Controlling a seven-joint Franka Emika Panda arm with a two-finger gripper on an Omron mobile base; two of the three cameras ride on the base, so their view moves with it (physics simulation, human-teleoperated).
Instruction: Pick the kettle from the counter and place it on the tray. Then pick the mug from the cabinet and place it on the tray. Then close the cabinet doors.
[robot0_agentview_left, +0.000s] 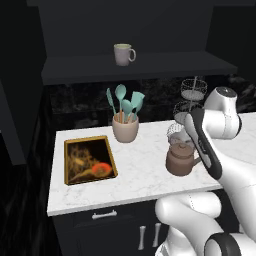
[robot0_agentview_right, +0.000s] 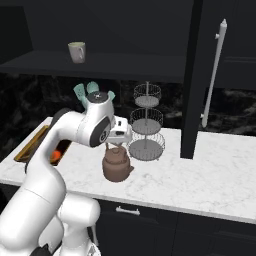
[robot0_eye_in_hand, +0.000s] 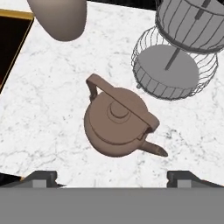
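Tray (robot0_agentview_left: 110, 159): lies flat at the counter's (robot0_agentview_left: 145, 180) left end, with a red-orange object and other things inside.
Crock (robot0_agentview_left: 125, 128): holds teal utensils, between tray and kettle.
Mug (robot0_agentview_left: 123, 54): on the cabinet shelf (robot0_agentview_left: 75, 70) above.
Kettle (robot0_eye_in_hand: 118, 122): upright on the counter beside the wire stand (robot0_eye_in_hand: 174, 70).
Gripper (robot0_eye_in_hand: 112, 178): spread wide above the kettle, holding nothing, likely lining up for its handle.

The white arm (robot0_agentview_right: 75, 135) is seen bent forward at the elbow, its wrist turned downward. The gripper (robot0_eye_in_hand: 113, 177) is pointed straight down, jaws spread wide apart, with nothing held between the fingertips (robot0_eye_in_hand: 41, 177).
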